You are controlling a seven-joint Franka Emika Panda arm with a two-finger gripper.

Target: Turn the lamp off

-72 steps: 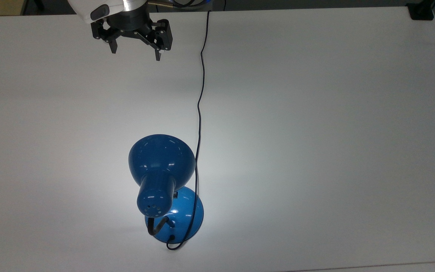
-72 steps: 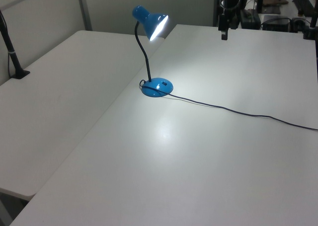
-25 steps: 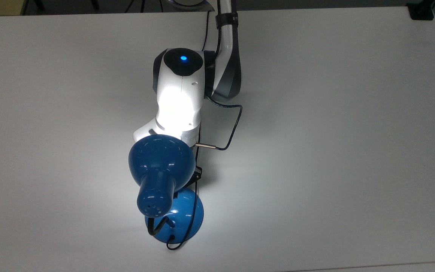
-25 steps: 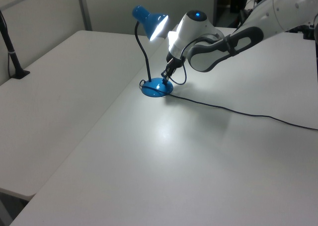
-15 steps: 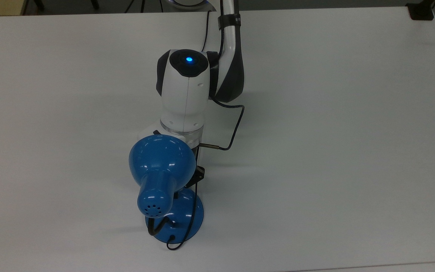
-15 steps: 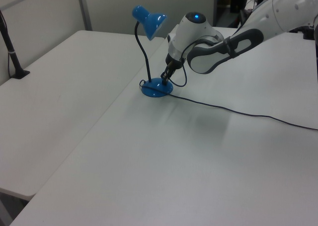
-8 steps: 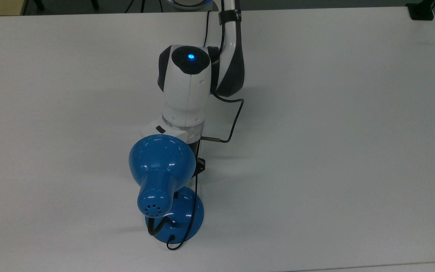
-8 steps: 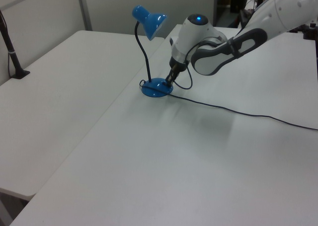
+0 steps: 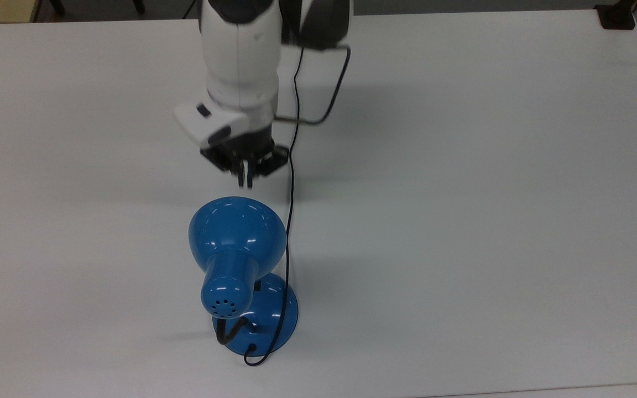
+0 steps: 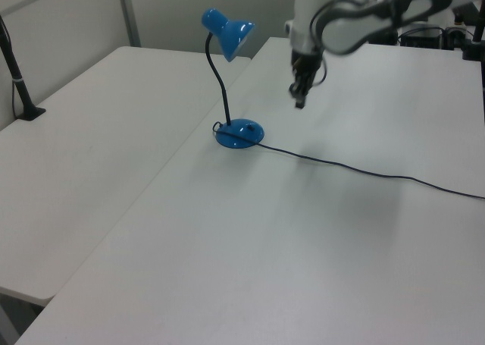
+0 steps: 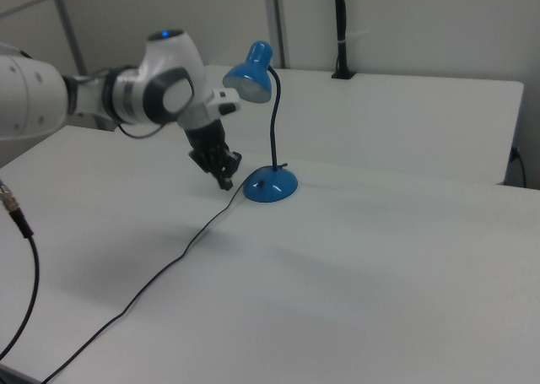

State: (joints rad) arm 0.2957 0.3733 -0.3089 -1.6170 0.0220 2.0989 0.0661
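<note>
White and matte, the worktop (image 9: 490, 193) carries little besides the lamp (image 9: 237, 249), which stands near the bottom edge in the top view, its round blue base (image 10: 239, 133) flat on the surface and its thin black cord (image 9: 292, 166) trailing away past the arm. No pool of light falls under the bell-shaped shade (image 11: 251, 77), so the lamp looks to be off already. The end effector (image 9: 245, 178) hangs in the air just beyond the shade's rim in the top view, well apart from the base, its fingers slightly apart and gripping nothing. The lamp would likely handle as light and top-heavy: glossy painted metal that a fingertip could slip on, a gooseneck (image 10: 218, 83) that bends if pushed, and a base free to slide on the smooth worktop. Any contact is best made downward on the small dark switch on the base, not on the shade or neck. No containers are in the scene.
</note>
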